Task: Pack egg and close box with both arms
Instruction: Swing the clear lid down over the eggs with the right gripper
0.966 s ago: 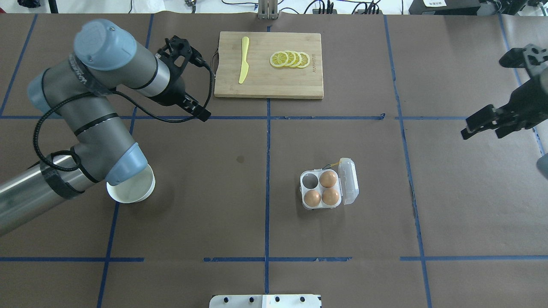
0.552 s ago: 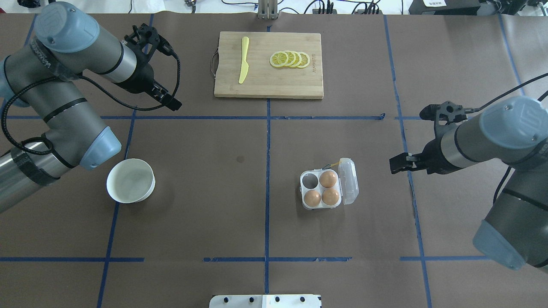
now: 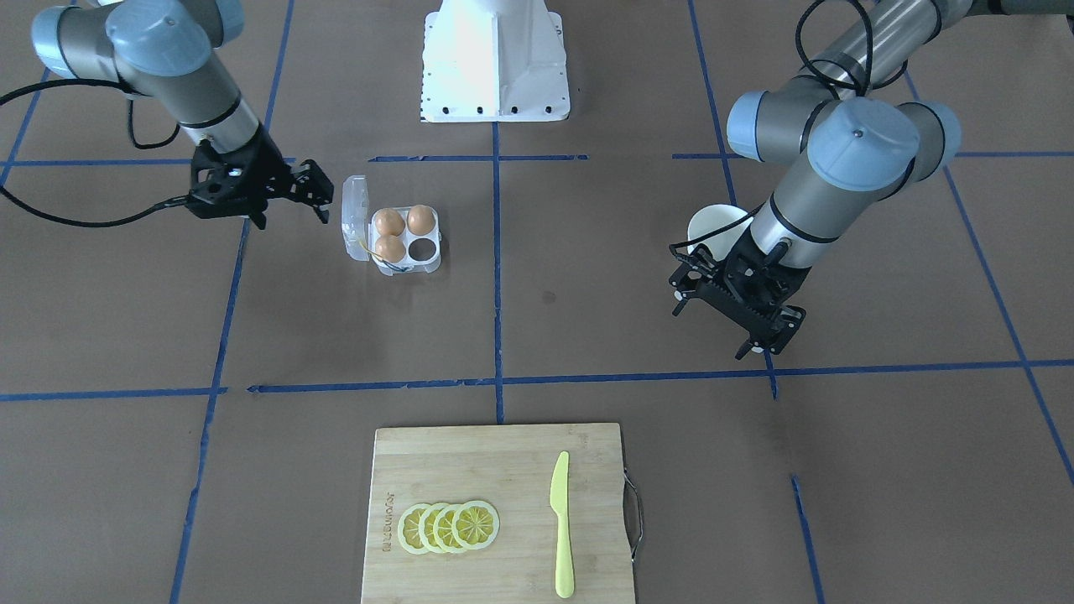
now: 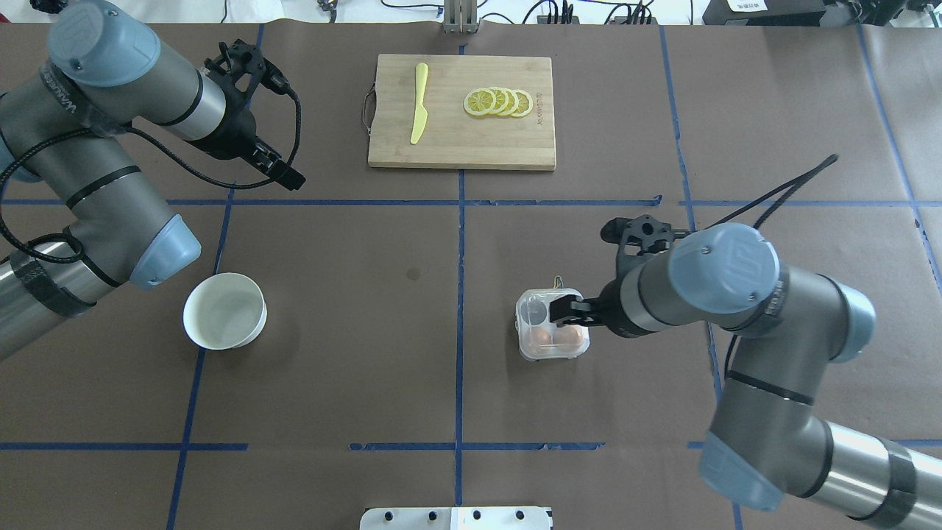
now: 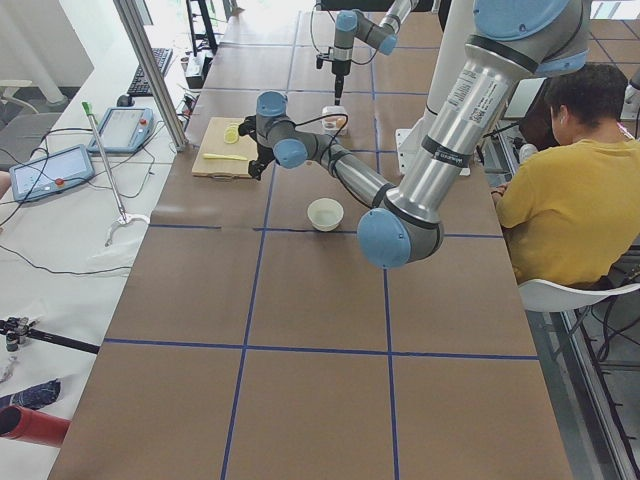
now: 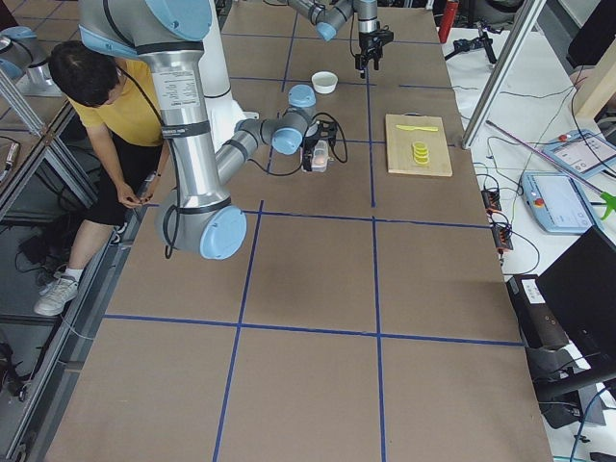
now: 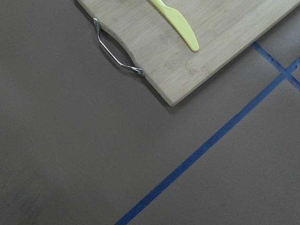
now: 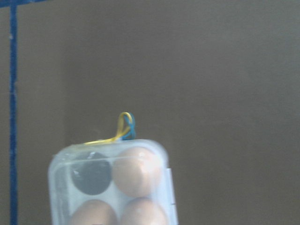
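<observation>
The clear four-cell box (image 4: 550,346) sits right of the table's middle, with an egg (image 4: 541,337) in each of three cells and one cell empty. In the overhead and right wrist views (image 8: 112,187) its lid lies hazy over the eggs, with the yellow cord (image 8: 123,129) at the far side. In the front-facing view the lid (image 3: 352,218) stands open beside the eggs (image 3: 388,221). My right gripper (image 4: 565,309) is open and hangs over the box's far right cell. My left gripper (image 4: 287,177) is open and empty, far left near the cutting board.
A white bowl (image 4: 224,320) stands at the left, under my left elbow. A wooden cutting board (image 4: 461,140) at the back holds a yellow knife (image 4: 419,103) and lemon slices (image 4: 499,101). Blue tape lines cross the brown table. A seated person shows in the side views.
My right arm has swept in from the right edge to the box. In the overhead view the lid, open at the right before, now lies over the cells. My left arm drew back left.
</observation>
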Controlling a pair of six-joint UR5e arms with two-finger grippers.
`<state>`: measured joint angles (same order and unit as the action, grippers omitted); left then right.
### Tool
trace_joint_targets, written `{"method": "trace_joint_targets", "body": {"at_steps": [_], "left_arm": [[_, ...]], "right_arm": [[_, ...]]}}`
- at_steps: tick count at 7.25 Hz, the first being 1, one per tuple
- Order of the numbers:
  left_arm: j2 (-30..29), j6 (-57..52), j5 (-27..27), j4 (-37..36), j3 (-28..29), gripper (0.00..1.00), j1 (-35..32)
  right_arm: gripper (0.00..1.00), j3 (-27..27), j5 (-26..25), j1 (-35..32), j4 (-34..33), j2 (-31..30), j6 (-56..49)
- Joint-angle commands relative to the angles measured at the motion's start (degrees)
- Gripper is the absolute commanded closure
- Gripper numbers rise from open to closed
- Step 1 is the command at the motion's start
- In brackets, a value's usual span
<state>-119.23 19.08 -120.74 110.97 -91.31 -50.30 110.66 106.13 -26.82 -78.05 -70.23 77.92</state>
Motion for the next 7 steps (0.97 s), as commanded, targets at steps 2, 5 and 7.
{"method": "trace_joint_targets", "body": {"at_steps": [2,5,7], "left_arm": [[0.05,-0.01,-0.20,-0.06,-0.35,0.01,-1.12],[3.89,-6.03,-1.51,0.03,-1.75,0.01,-4.52],[12.23,-14.39,-7.10,-0.06,-3.60,0.01,-12.41]], "right_arm": [[0.00,1.13,-0.14,-0.94,-6.94,6.69,2.58],[0.00,4.72,11.23,-11.89,-6.68,0.76,1.28],[0.00,3.17,18.55,-25.31,-7.11,-7.15,-19.97]]}}
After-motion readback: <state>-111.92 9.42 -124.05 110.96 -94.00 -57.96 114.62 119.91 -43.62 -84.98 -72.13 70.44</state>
